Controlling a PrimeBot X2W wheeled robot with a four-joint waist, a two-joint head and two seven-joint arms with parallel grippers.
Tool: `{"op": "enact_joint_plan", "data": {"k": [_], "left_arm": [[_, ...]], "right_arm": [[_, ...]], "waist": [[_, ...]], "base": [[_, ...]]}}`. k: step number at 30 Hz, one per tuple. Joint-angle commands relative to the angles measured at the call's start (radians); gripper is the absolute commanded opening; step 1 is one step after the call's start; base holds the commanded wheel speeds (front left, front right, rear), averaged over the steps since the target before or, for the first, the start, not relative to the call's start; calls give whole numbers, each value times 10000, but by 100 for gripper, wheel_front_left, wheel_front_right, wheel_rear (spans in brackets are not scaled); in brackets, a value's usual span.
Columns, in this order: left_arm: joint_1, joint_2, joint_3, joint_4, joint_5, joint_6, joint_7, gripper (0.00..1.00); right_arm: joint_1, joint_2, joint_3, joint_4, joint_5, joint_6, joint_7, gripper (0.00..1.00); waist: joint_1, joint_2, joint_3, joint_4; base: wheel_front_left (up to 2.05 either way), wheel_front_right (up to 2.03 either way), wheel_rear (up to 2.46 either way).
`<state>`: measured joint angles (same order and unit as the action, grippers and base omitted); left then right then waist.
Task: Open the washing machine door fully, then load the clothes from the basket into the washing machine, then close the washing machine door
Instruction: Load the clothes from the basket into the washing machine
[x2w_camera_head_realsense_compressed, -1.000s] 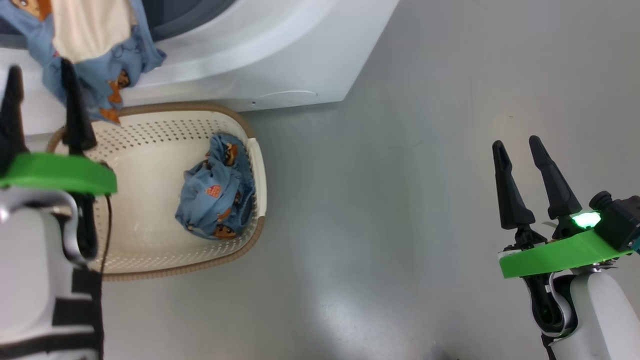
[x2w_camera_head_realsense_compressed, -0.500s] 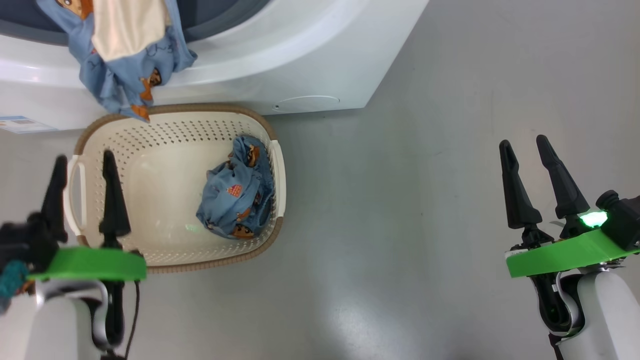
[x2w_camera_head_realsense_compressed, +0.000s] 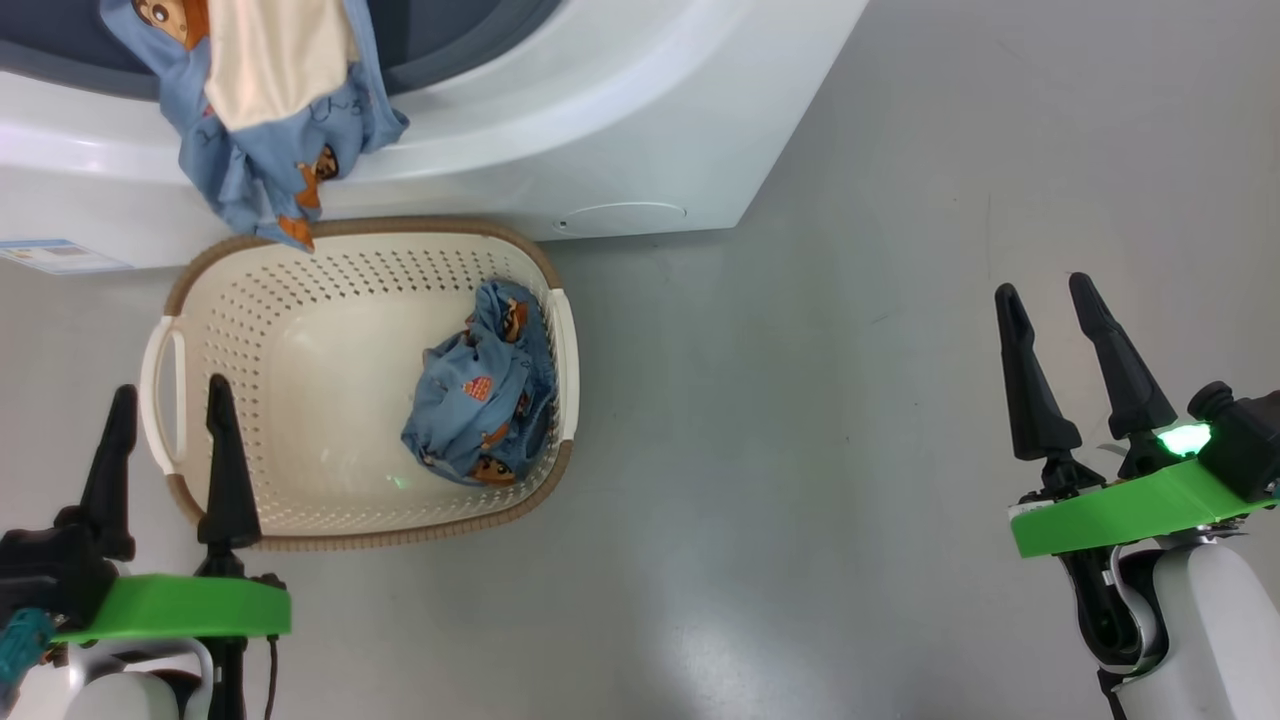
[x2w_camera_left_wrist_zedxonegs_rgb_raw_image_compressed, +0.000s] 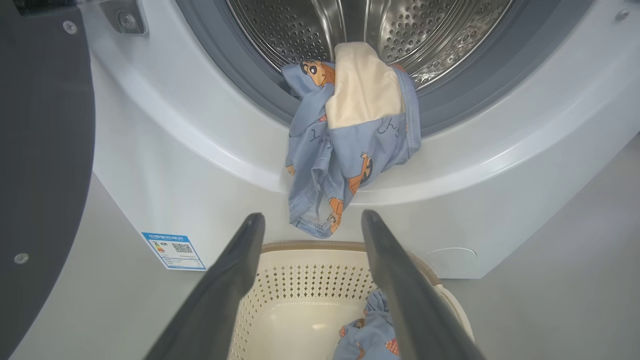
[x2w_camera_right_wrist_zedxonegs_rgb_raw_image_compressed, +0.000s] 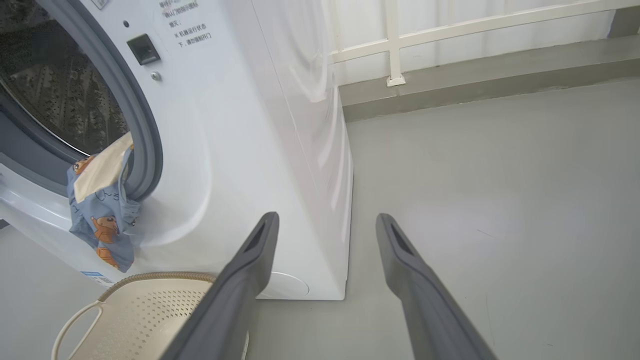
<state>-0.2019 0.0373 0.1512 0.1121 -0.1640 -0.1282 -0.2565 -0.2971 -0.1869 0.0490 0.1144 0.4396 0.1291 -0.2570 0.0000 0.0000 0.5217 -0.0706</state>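
Note:
The washing machine (x2w_camera_head_realsense_compressed: 620, 120) stands with its black door (x2w_camera_left_wrist_zedxonegs_rgb_raw_image_compressed: 45, 125) swung open to the left and the steel drum (x2w_camera_left_wrist_zedxonegs_rgb_raw_image_compressed: 365, 25) exposed. One of the clothes, blue with a cream part (x2w_camera_left_wrist_zedxonegs_rgb_raw_image_compressed: 350, 135), hangs half out over the grey gasket and down the front. A second blue garment (x2w_camera_head_realsense_compressed: 480, 400) lies bunched at the right end of the basket (x2w_camera_head_realsense_compressed: 400, 226), which sits on the floor against the machine. My left gripper (x2w_camera_head_realsense_compressed: 170, 392) is open and empty at the basket's near left corner. Far to the right, my right gripper (x2w_camera_head_realsense_compressed: 1043, 288) hovers open over bare floor.
Grey floor (x2w_camera_head_realsense_compressed: 800, 450) spreads right of the basket and machine. A blue label (x2w_camera_left_wrist_zedxonegs_rgb_raw_image_compressed: 173, 250) marks the machine's lower left corner. Behind the machine's right side run a low ledge and white railing (x2w_camera_right_wrist_zedxonegs_rgb_raw_image_compressed: 395, 55).
My left gripper has drawn back from the hanging garment to the basket's near left corner, still open. The head view has shifted. The garment stays draped over the gasket; the right arm is still.

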Motion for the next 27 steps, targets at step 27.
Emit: {"op": "enact_joint_plan", "data": {"k": [27], "left_arm": [[-3783,672,-191,3659,-197,-25,-53,100]], "right_arm": [[-410,297,348,-260,0,16,-48,100]], "waist": [[0,0,867,-555]], "base": [[0,0,0]]}}
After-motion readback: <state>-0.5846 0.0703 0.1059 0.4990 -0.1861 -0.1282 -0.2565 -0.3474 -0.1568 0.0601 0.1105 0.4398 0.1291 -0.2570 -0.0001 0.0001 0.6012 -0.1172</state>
